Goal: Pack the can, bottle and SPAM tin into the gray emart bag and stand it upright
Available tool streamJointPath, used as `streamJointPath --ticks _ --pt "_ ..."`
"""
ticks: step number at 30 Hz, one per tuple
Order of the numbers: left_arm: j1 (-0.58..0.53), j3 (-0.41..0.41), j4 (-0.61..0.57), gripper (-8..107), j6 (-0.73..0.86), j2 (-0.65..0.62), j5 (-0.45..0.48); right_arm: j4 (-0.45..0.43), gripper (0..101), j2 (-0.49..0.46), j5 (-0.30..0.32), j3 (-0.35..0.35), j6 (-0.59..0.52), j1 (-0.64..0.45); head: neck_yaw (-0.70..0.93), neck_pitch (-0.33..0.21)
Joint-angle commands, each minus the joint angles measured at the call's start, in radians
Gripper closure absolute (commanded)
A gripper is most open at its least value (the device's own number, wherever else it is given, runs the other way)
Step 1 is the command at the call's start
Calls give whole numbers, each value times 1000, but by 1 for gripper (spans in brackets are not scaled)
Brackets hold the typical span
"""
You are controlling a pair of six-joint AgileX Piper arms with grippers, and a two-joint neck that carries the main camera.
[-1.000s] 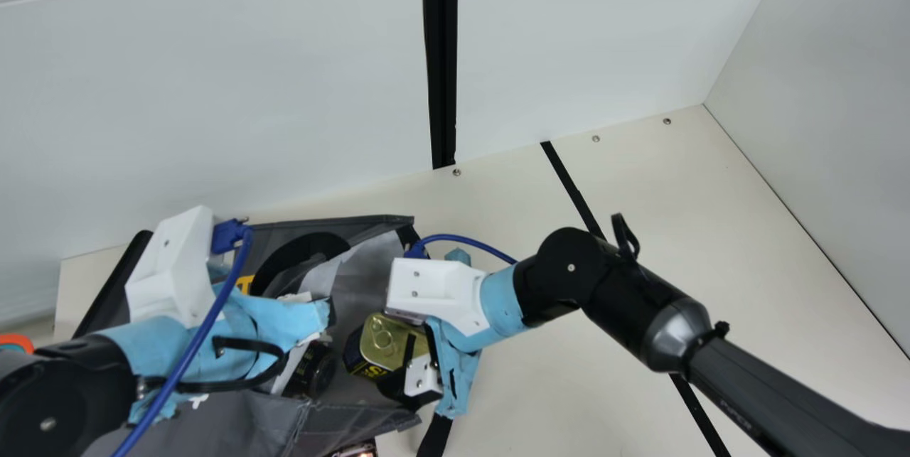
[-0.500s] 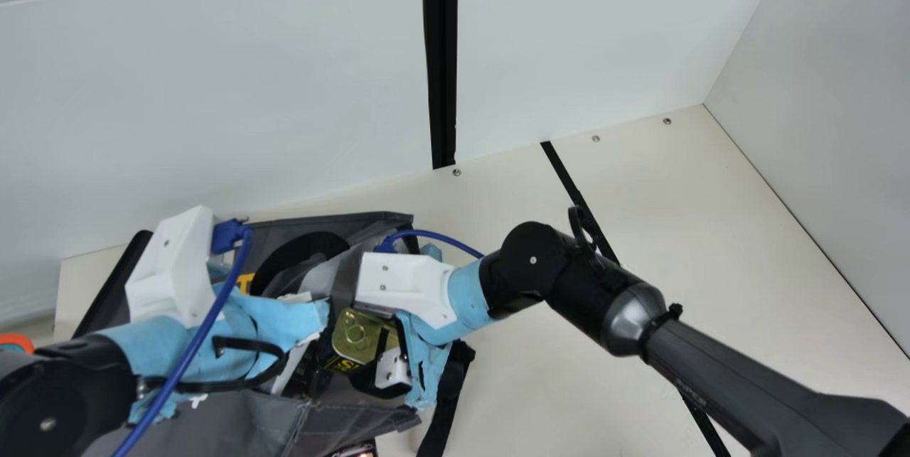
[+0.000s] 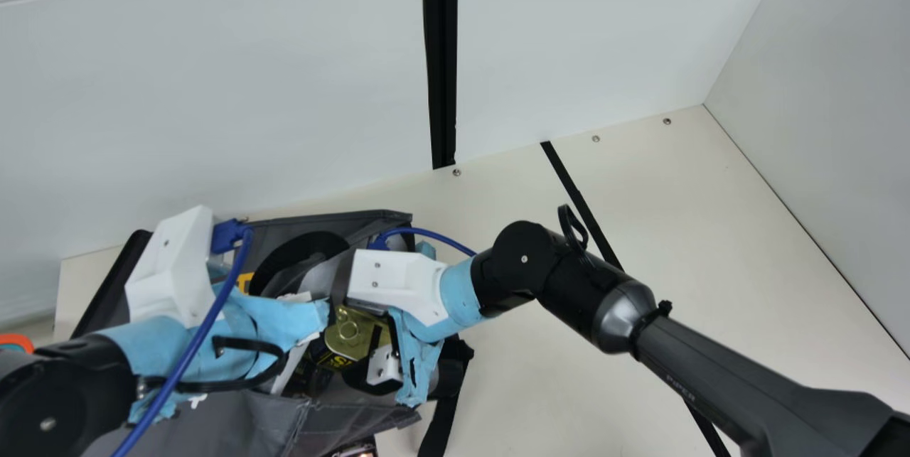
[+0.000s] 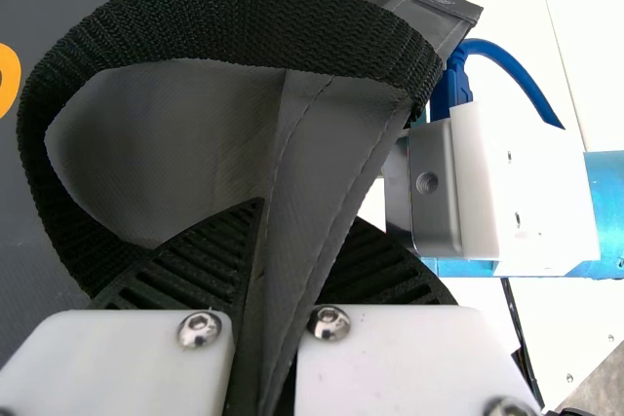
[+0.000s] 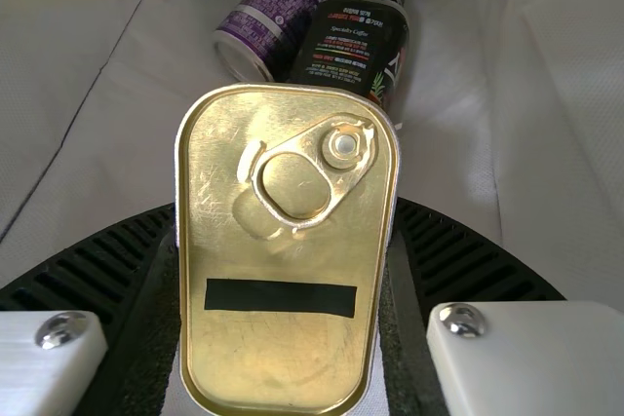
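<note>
My left gripper (image 3: 313,322) is at the gray emart bag (image 3: 263,418); in the left wrist view, the left gripper (image 4: 263,289) is shut on the bag's gray side fabric (image 4: 317,172), beside a black strap handle (image 4: 244,31). At the bag's mouth, my right gripper (image 3: 362,372) holds the SPAM tin (image 3: 355,332). The right wrist view has the right gripper (image 5: 285,270) shut on the tin's sides, gold pull-tab lid (image 5: 283,348) facing the camera. Beyond it, inside the bag, lie the purple can (image 5: 278,12) and the dark bottle (image 5: 356,41), touching.
A black strap (image 3: 444,414) hangs from the bag's right side onto the cream table (image 3: 569,372). A dark object (image 3: 355,448) shows at the bottom edge, and something orange (image 3: 15,342) at the far left. White walls stand behind and at the right.
My right gripper has moved left with the SPAM tin, farther into the bag's mouth, uncovering more of the strap at the right. The left arm has kept still.
</note>
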Motion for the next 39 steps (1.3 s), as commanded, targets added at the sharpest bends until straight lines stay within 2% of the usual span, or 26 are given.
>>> streamJointPath --ticks 1,11,24,39 --pt "0 0 0 107 0 0 0 -3 38 -1 1 -1 1 0 -1 -23" --pt "0 0 0 107 0 0 0 -4 6 -8 17 -6 -8 -13 -1 -23" --pt "0 0 0 107 0 0 0 -2 6 -42 79 -9 -29 -64 -1 -23" --pt "0 0 0 107 0 0 0 23 6 -101 192 1 -64 -200 -1 -23"
